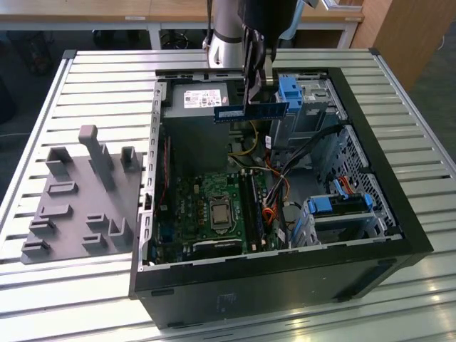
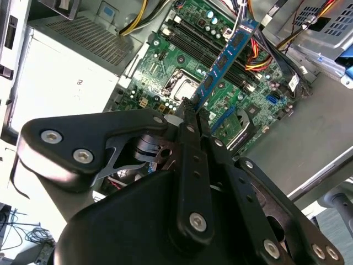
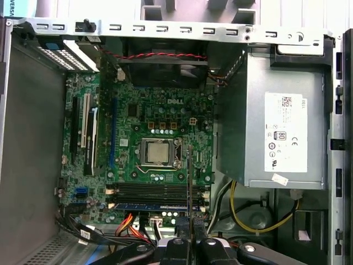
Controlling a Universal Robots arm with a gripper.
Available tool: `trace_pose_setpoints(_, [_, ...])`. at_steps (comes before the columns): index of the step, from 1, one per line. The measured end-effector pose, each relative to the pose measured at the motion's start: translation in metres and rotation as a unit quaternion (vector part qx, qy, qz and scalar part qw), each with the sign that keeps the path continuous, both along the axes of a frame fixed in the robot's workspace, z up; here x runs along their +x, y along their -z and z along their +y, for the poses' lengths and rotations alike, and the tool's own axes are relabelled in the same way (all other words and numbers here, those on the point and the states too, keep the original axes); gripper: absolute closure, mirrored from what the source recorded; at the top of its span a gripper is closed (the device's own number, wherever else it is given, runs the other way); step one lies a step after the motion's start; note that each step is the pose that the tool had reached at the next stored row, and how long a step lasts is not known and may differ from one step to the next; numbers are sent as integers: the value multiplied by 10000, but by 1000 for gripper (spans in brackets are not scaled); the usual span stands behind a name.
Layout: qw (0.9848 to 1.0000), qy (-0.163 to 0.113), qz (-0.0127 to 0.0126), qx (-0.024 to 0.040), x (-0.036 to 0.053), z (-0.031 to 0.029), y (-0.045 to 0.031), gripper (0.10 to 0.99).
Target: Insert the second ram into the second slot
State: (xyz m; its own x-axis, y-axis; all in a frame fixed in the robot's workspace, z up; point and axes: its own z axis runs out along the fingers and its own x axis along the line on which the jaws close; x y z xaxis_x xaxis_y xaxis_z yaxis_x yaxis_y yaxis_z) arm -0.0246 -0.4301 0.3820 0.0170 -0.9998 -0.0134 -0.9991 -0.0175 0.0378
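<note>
the end effector [image 1: 256, 107] is clamped narrow on the second ram [image 1: 251, 112], gripping the blue stick near its middle in the exterior view, with both ends jutting past the fingers. the stick hangs level in the air above the motherboard [image 1: 214, 206], well apart from the motherboard's memory slots [image 3: 154, 190], where another blue stick [image 3: 143, 206] already sits seated.
</note>
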Motion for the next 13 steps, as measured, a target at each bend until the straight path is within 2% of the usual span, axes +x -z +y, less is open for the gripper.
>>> trace_pose_setpoints(13, [9999, 132, 0, 0, 0, 0, 0, 949])
